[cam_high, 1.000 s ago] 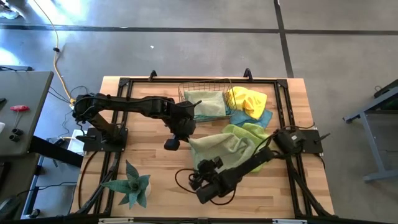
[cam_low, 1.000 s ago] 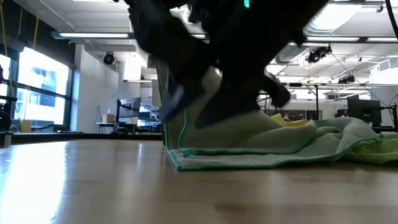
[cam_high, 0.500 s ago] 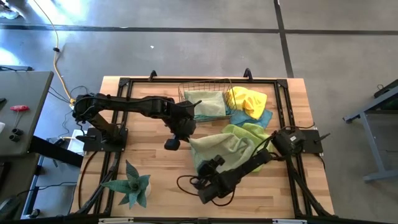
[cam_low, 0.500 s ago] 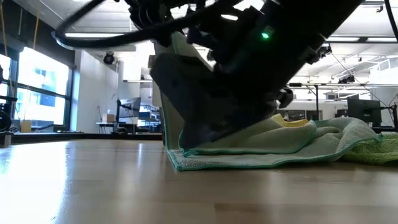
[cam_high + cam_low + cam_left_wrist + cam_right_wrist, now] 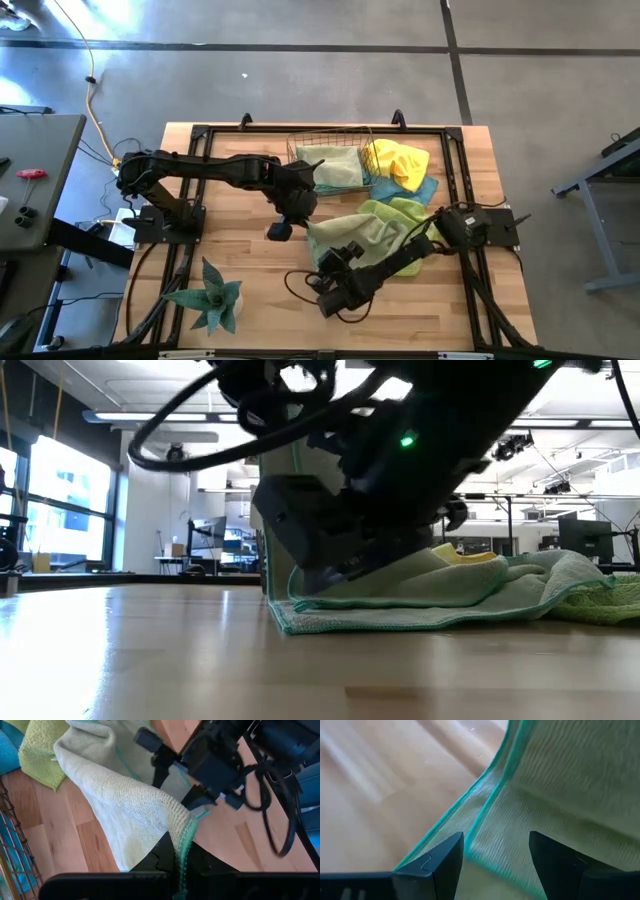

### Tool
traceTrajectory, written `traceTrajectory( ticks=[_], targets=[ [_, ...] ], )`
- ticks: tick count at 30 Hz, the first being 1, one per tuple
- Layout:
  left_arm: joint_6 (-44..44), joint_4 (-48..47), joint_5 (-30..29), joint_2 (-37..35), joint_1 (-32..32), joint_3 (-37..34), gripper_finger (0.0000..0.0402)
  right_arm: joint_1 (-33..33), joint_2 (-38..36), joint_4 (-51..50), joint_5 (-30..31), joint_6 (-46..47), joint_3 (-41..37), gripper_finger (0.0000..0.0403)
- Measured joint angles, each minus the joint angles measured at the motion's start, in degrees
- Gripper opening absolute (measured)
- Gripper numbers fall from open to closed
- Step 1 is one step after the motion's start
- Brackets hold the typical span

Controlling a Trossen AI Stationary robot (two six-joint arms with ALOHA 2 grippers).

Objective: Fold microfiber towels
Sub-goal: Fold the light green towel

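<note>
While the pale green towel [image 5: 365, 235] lies open at table centre, no fold shows yet. Left gripper [image 5: 302, 222] is pinched on its 9 o'clock corner, lifted. Right gripper [image 5: 340, 262], at 6 o'clock of the cloth, has fingers spread astride the near hem, not clamped. Remaining: lime [image 5: 400, 210], yellow [image 5: 398, 160] and blue [image 5: 425, 188] towels heaped at 1 o'clock, one in the wire basket [image 5: 330, 152].

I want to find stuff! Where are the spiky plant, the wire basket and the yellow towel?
spiky plant [image 5: 212, 300], high view, centre of leaves
wire basket [image 5: 330, 133], high view, far rim
yellow towel [image 5: 397, 160], high view, middle
</note>
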Motion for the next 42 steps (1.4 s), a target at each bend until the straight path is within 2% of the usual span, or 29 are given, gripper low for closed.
traceTrajectory(
  ticks=[5,9,19,22,25,42],
  targets=[
    [-1.3,-0.1,0.0,0.0,0.0,0.0,0.0000,-1.5,0.0,0.8,-2.8,-1.3,0.0,0.0220],
    [-1.3,-0.4,0.0,0.0,0.0,0.0,0.0000,-0.3,-0.6,2.4,-4.9,-1.6,0.1,0.0220],
    [-0.9,0.0,0.0,0.0,0.0,0.0,0.0000,2.0,1.9,3.1,-4.0,4.4,0.2,0.0220],
    [-0.9,0.0,0.0,0.0,0.0,0.0,0.0000,1.8,2.4,3.1,-2.0,6.6,0.2,0.0220],
    [-1.3,0.0,0.0,0.0,0.0,0.0,0.0000,1.5,2.6,2.6,0.4,6.7,0.1,0.0220],
    [-1.5,-0.9,0.0,0.0,-3.3,0.0,0.0000,1.4,2.2,3.2,1.7,5.9,1.4,0.0220]
  ],
)
